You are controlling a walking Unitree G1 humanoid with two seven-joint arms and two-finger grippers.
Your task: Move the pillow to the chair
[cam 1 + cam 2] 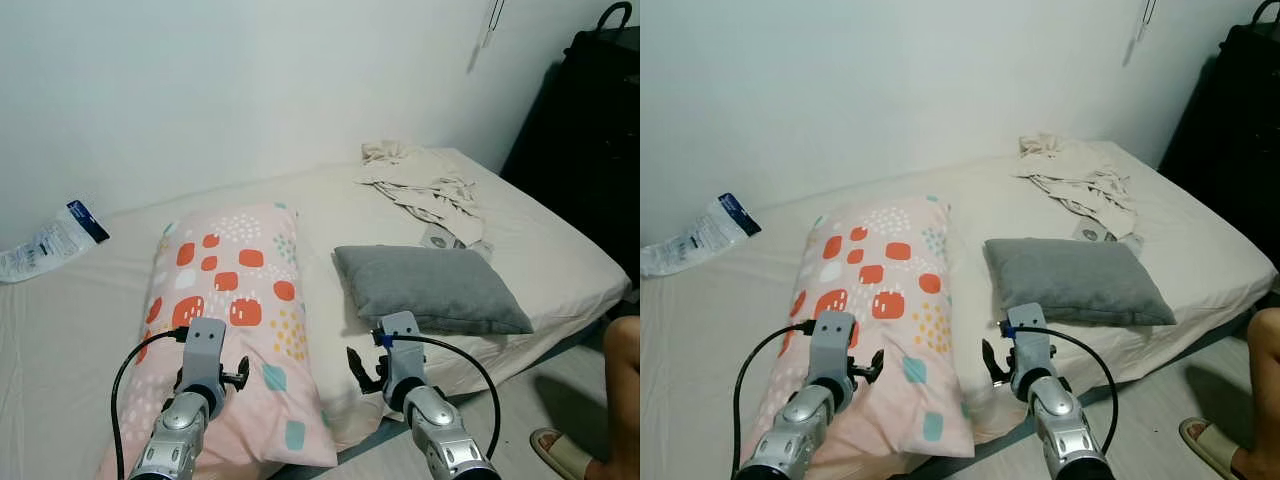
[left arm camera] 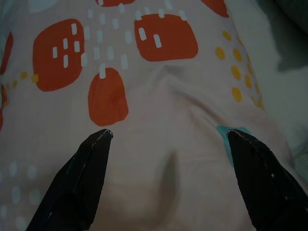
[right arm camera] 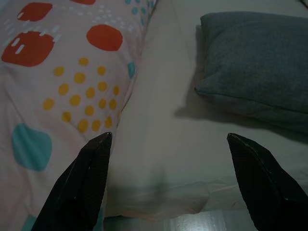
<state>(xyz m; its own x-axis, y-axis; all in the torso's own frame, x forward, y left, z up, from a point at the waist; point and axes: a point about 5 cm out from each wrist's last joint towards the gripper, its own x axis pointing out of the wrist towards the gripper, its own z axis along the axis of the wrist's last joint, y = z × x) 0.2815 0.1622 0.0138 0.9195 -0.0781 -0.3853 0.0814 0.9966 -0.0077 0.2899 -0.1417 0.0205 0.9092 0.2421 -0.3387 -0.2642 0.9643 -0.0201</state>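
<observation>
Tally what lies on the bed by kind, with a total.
Pillows: 2, the pink patterned pillow and the grey pillow
Crumpled cloth piles: 1
Plastic packets: 2
Total: 5

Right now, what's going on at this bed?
The robot stands at the foot edge of a bed with both arms raised and nothing held. The left gripper is open over the long pink patterned pillow. The right gripper is open over the bare sheet between that pillow and a small grey pillow. Crumpled cloth lies further back, and a person's leg shows beside the bed.
</observation>
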